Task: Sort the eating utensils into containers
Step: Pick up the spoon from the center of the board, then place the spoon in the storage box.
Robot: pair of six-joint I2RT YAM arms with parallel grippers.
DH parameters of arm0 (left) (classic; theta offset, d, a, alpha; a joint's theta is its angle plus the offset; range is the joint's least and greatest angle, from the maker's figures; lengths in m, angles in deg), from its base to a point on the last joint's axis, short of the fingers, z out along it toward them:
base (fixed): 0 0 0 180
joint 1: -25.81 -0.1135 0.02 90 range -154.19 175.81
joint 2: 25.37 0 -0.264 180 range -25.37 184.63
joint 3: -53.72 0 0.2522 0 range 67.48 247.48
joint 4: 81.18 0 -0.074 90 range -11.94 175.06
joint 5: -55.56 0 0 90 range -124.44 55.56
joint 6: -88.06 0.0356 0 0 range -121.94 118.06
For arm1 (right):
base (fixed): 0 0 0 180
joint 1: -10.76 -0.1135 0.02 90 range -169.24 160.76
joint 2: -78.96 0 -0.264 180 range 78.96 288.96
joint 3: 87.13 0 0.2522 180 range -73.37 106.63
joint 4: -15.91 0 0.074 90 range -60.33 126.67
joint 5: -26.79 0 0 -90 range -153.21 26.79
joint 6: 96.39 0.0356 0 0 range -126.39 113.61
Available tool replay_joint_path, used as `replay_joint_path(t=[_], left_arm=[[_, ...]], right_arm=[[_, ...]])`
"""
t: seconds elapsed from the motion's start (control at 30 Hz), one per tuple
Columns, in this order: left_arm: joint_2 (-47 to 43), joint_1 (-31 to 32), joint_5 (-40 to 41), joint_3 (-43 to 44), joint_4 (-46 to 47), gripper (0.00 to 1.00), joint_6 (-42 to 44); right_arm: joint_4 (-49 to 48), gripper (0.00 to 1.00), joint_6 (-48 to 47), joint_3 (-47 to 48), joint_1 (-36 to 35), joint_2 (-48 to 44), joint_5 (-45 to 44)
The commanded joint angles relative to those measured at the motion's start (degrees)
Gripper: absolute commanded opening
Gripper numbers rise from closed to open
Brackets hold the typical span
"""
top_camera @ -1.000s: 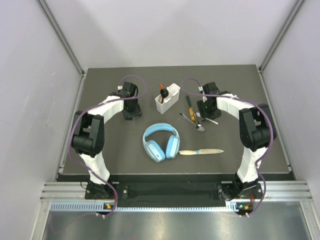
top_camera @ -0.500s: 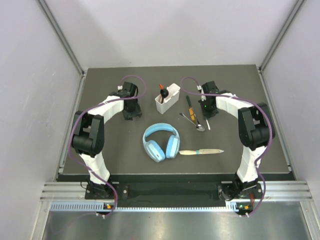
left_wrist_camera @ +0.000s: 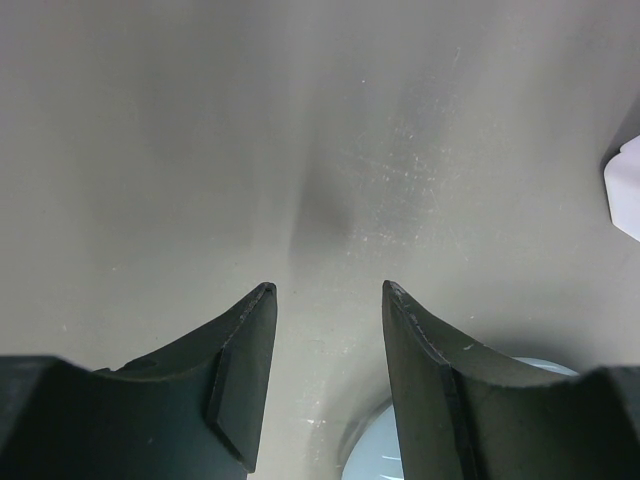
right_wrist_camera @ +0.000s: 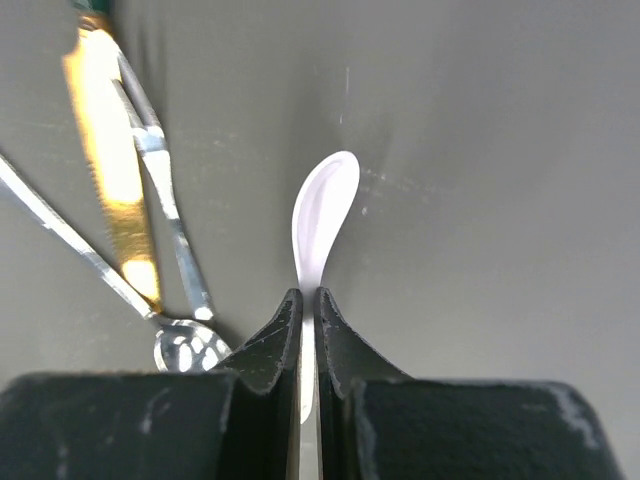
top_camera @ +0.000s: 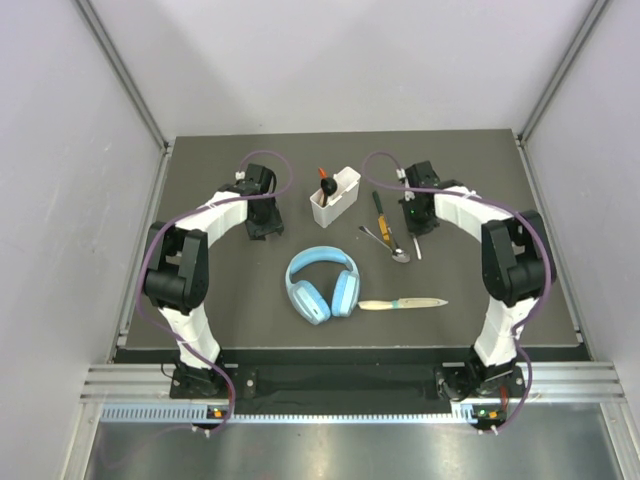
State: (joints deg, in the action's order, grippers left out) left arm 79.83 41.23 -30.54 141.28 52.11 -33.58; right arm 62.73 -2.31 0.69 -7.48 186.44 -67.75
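Dark grey table point(top_camera: 250, 330) carries the white caddy point(top_camera: 335, 197), while the right gripper point(right_wrist_camera: 307, 296) is closed on a white spoon point(right_wrist_camera: 322, 215) and the left gripper point(left_wrist_camera: 328, 292) stands open.

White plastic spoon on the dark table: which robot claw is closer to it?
Right. The right gripper is shut on the white plastic spoon by its handle; the left gripper stands open beyond the white rectangular caddy, well away from it.

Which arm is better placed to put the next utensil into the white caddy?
Right: the right pincer is shut on the white spoon, ready to carry. The left pincer is open and holds nothing.
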Motion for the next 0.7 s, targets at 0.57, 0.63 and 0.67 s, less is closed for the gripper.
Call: replay_joint_path(t=[0.57, 0.63, 0.67], left_arm=[[-0.97, 0.05, 0.58, 0.73, 0.17, 0.52, -0.27], [-1.32, 0.05, 0.93, 0.64, -0.10, 0.52, -0.18], [-1.58, 0.05, 1.11, 0.56, -0.45, 0.52, 0.08]], right_arm=[[-14.33, 0.00, 7.61, 38.60, -8.12, 8.78, 16.57], [-15.30, 0.00, 8.93, 42.28, -8.74, 12.04, 17.28], [-15.13, 0.00, 9.11, 43.44, -9.44, 13.09, 17.19]])
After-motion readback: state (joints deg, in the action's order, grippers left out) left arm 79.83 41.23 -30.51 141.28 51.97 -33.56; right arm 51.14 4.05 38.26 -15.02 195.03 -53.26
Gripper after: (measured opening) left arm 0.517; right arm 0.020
